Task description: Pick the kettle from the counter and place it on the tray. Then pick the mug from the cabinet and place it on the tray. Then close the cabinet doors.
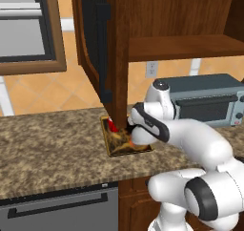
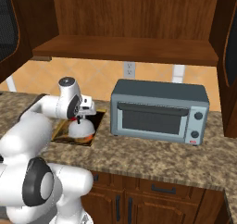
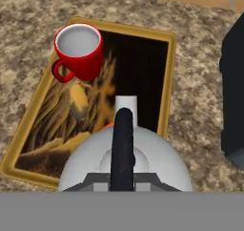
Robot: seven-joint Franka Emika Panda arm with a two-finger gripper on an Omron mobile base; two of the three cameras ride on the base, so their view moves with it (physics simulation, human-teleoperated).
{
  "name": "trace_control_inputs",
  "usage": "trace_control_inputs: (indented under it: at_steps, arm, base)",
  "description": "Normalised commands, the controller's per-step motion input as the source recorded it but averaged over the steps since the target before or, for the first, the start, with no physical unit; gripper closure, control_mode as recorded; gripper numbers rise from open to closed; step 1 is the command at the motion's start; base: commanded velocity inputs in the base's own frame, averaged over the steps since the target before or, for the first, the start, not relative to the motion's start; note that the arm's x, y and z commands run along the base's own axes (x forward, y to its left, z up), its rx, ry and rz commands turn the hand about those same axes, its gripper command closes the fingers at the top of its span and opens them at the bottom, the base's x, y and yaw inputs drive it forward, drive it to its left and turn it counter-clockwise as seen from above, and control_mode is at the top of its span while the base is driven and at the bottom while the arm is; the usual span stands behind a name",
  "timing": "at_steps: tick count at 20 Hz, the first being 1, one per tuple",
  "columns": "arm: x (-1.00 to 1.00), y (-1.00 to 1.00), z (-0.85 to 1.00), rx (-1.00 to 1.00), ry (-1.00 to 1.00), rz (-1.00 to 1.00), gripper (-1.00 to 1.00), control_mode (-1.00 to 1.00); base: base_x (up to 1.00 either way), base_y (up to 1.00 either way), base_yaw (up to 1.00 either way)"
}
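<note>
The silver-white kettle (image 3: 159, 156) sits low over the near end of the gold-rimmed tray (image 3: 143, 58), and I cannot tell whether it touches. Its black handle (image 3: 123, 139) runs straight up between my fingers. My gripper (image 3: 122, 180) is directly above it, shut on the handle. The red mug (image 3: 78, 51) stands upright at the tray's far left corner, apart from the kettle. From the right base view, the hand (image 2: 79, 117) hangs over the kettle (image 2: 81, 130). The cabinet doors (image 1: 97, 48) stand open above the granite counter (image 1: 47, 149).
A grey toaster oven (image 2: 159, 112) stands on the counter just right of the tray (image 2: 99, 119). The bare wooden cabinet shelf (image 2: 125, 49) runs overhead, with an open door (image 2: 229, 56) at the right. A window (image 1: 24, 29) is on the left wall and a dishwasher (image 1: 62, 211) below the counter.
</note>
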Motion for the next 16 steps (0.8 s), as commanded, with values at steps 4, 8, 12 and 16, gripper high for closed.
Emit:
trace_control_inputs:
  at_steps: [4,8,12,16]
  arm:
    - [0.46,0.2,-0.24,0.0,-0.04,0.02,1.0,-1.0]
    - [0.35,0.19,-0.26,0.0,-0.02,0.02,1.0,-1.0]
    - [0.27,0.1,-0.31,0.0,-0.01,0.02,1.0,-1.0]
    - [0.22,0.06,-0.31,0.0,-0.02,0.02,1.0,-1.0]
  base:
    - [0.0,0.0,0.0]
    - [0.0,0.0,0.0]
    - [0.0,0.0,0.0]
    - [0.0,0.0,0.0]
